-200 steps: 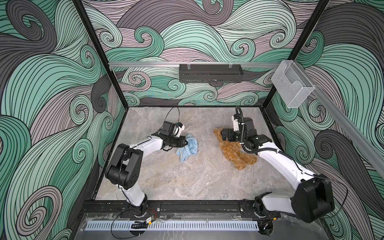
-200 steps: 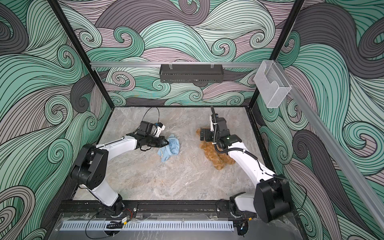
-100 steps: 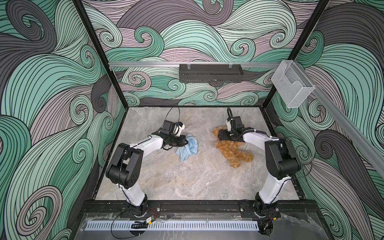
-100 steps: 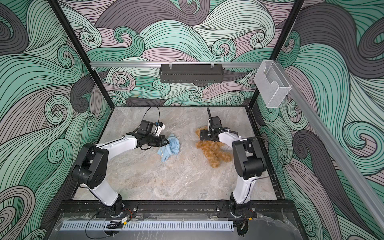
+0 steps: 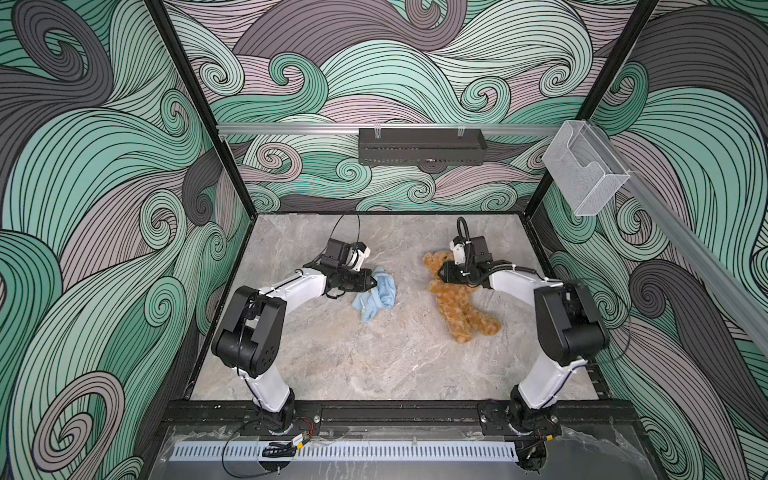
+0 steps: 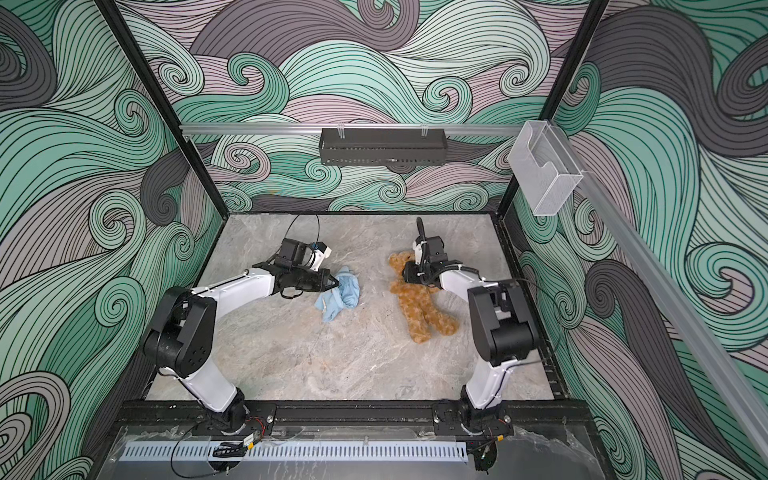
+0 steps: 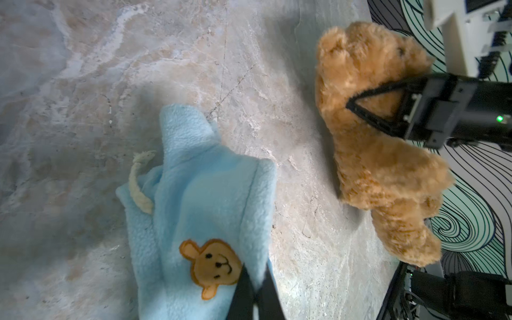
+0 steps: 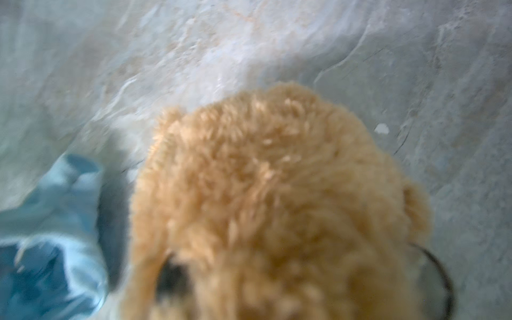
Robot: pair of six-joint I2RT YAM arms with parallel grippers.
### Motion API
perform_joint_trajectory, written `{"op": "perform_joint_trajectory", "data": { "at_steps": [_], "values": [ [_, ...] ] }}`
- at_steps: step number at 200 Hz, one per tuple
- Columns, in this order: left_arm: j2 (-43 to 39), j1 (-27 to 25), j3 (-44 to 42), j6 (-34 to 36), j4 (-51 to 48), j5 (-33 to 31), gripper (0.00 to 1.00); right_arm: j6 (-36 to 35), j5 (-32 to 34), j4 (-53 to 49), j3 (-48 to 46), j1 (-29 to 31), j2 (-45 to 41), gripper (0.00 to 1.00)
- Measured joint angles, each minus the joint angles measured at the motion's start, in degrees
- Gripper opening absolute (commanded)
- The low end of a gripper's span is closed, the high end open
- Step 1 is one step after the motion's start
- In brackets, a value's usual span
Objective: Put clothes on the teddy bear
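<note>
In both top views, the teddy bear (image 5: 457, 301) (image 6: 419, 305) is lying on the table (image 5: 332, 357), right of the middle, with its head toward the back wall (image 5: 415, 199). The right pincer (image 5: 443, 274) is grasping it at the neck. The left pincer (image 5: 373, 283) is pinching the edge of a crumpled light-blue garment (image 5: 376, 299), which is lying apart from the bear.

In the left wrist view, the left pincer (image 7: 255, 293) is clenching the garment's (image 7: 199, 194) fleece just beside a bear patch (image 7: 213, 263). A cream cord (image 7: 138, 185) is trailing over the fleece. The right pincer (image 7: 357, 103) is pressing into the fur at the bear's (image 7: 374, 171) neck.

In the blurred right wrist view, the bear's (image 8: 263, 194) head is filling the space between the dark fingers (image 8: 443, 277), with the garment (image 8: 55, 235) lying beside it.
</note>
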Motion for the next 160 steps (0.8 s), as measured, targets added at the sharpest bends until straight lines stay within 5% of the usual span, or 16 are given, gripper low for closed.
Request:
{"op": "perform_joint_trajectory", "data": {
  "at_steps": [55, 160],
  "values": [
    [2.6, 0.0, 6.8, 9.2, -4.5, 4.3, 0.00, -3.9, -10.2, -0.8, -7.0, 15.6, -14.1, 0.43],
    [5.6, 0.0, 12.7, 23.1, -17.0, 9.0, 0.00, -13.2, -30.8, -3.0, -2.2, 18.7, 1.6, 0.33]
  ]
}}
